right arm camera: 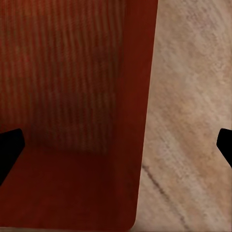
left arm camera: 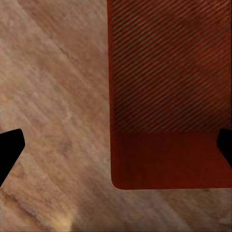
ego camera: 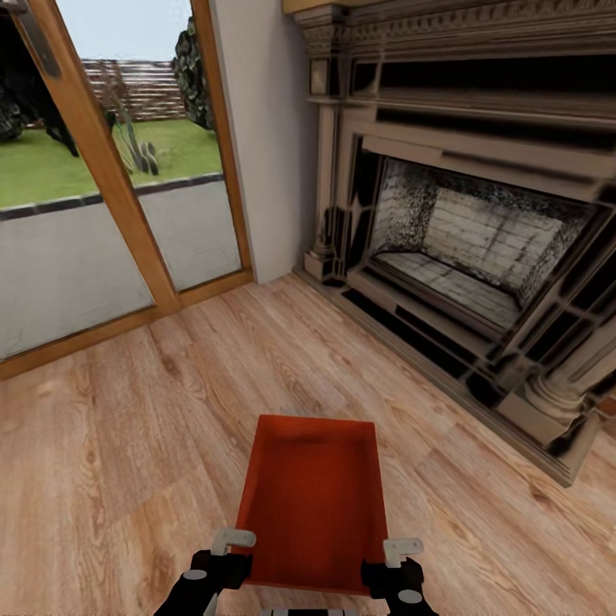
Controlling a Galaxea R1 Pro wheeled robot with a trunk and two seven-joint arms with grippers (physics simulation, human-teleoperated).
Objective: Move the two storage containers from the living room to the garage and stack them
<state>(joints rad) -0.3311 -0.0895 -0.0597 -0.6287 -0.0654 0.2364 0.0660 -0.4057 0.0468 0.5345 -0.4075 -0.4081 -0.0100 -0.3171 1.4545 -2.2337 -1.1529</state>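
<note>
Wood-plank floor (ego camera: 128, 445) by the fireplace (ego camera: 462, 248) carried one storage container (ego camera: 312, 500), both grippers' fingers spread wide astride its near corners, apparently readying a two-handed lift.

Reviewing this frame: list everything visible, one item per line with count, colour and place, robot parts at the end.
storage container: one, orange-red, open and empty, on the wood floor directly ahead of the robot, between its two claws.
wood floor: one, light plank, across the foreground.
fireplace: one, dark ornate surround with a pale brick firebox, against the wall to the right.
glass door: one, orange-brown wooden frame, at the left, looking out on grey paving, lawn and a fence.
wall: one section, off-white, between the door and the fireplace.
left claw: one, black with pale fingers, at the container's near left corner; fingers spread either side of its wall in the wrist view.
right claw: one, same colours, at the near right corner, likewise spread.
</note>
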